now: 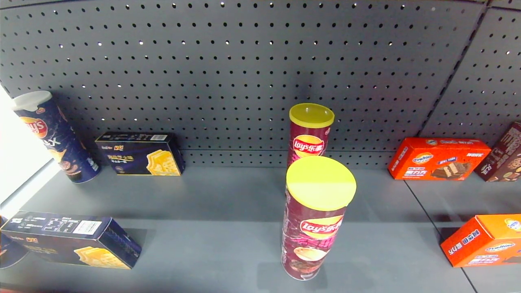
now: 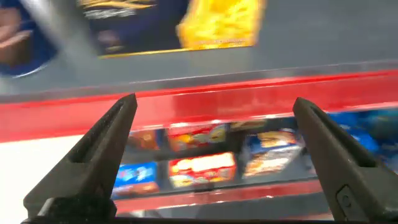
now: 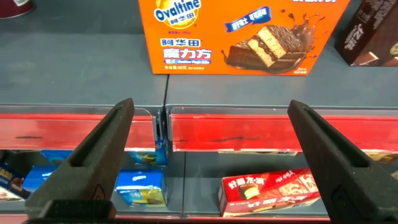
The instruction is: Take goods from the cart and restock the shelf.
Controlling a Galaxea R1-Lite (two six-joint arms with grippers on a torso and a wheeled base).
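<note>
On the grey shelf [image 1: 211, 203] two maroon chip cans with yellow lids stand upright, one in front [image 1: 313, 219] and one behind it [image 1: 310, 132]. A dark blue chip can [image 1: 53, 136] leans at the far left. My left gripper [image 2: 214, 102] is open, hanging in front of the red shelf edge [image 2: 205, 102], below a dark blue cracker box [image 2: 180, 25]. My right gripper [image 3: 211, 104] is open too, in front of the red edge strip [image 3: 249, 132], below an orange wafer box [image 3: 239, 34]. Neither holds anything.
Two dark blue cracker boxes [image 1: 140, 154] [image 1: 71, 239] lie on the left. Orange boxes [image 1: 437, 158] [image 1: 482, 240] and a brown box [image 1: 504, 154] sit on the right. A lower shelf holds a blue cookie pack [image 3: 140, 186] and a red box [image 3: 273, 190]. A pegboard wall [image 1: 244, 61] backs the shelf.
</note>
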